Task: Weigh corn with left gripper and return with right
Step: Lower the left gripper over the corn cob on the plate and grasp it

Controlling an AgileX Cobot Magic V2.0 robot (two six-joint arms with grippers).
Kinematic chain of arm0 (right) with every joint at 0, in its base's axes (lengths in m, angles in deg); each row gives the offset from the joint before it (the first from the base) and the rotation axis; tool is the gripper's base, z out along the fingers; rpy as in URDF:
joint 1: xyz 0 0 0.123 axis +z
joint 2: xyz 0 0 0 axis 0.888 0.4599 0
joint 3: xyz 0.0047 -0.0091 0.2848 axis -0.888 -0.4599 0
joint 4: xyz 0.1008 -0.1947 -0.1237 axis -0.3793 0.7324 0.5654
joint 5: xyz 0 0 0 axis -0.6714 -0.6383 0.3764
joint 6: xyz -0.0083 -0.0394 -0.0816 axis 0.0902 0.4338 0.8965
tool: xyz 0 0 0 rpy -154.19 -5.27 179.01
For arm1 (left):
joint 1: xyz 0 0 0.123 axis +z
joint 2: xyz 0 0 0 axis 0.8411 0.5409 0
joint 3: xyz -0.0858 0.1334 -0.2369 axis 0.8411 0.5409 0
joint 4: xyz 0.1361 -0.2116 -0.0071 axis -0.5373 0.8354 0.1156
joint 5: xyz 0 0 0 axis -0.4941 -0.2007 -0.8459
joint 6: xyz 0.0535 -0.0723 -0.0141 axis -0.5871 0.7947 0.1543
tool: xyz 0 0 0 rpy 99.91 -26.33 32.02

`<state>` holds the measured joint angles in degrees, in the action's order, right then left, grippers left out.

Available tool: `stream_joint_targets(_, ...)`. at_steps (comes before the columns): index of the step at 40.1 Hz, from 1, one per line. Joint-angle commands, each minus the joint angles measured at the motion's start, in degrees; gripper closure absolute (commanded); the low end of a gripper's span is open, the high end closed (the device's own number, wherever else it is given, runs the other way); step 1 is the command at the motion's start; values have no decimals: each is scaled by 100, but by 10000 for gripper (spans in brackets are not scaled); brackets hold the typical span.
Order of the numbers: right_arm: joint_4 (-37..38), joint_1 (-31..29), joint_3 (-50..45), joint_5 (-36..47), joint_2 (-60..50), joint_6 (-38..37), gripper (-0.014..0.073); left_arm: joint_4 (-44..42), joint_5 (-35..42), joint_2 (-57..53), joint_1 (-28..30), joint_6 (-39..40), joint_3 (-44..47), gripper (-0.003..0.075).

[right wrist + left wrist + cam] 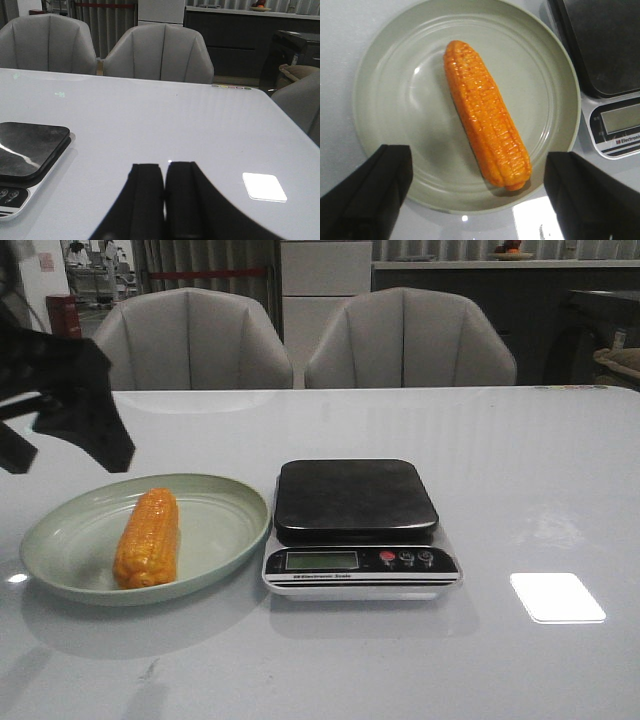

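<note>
While the left gripper [479,200] hangs above it with its fingers spread wide and nothing between them, the corn [148,537] lies on the plate [60,540], an orange-yellow cob, huskless, with neat rows of glossy kernels. In the front view its long axis runs nearly from twelve to six o'clock. The scale [355,528], at three o'clock from the plate, reads "Electronic Scale" under its display, and the right gripper [164,200] has its fingers partly open, holding nothing.

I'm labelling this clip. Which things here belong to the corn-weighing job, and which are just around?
Job:
orange-yellow corn cob
pale green round plate holding it
black-topped electronic kitchen scale, platform bare
left gripper, open above the cob
right gripper, partly open

Around:
two grey padded chairs
white glossy table
</note>
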<state>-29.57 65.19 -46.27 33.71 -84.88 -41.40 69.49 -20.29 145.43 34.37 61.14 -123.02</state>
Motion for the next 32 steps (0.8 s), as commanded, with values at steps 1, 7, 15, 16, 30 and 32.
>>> stream_joint_targets(1, 77, -33, -32, 441, -115, 4, 417, 102, 204, 290, -162, 214, -389, 135)
stream_joint_targets(7, 77, -33, -32, 441, -115, 4, 417, 102, 181, 856, -176, 345, -643, 135)
stream_joint_targets(15, 77, -33, -32, 441, -115, 4, 417, 250, -60, 1431, -176, 345, -971, 135)
stream_joint_targets(16, 77, -33, -32, 441, -115, 4, 417, 250, -142, 1492, -176, 345, -1012, 135)
stream_joint_targets(30, 77, -33, -32, 441, -115, 4, 417, 332, -576, 1964, -291, 333, -1515, 591)
stream_joint_targets(32, 77, -33, -32, 441, -115, 4, 417, 332, -589, 1964, -354, 324, -1696, 603)
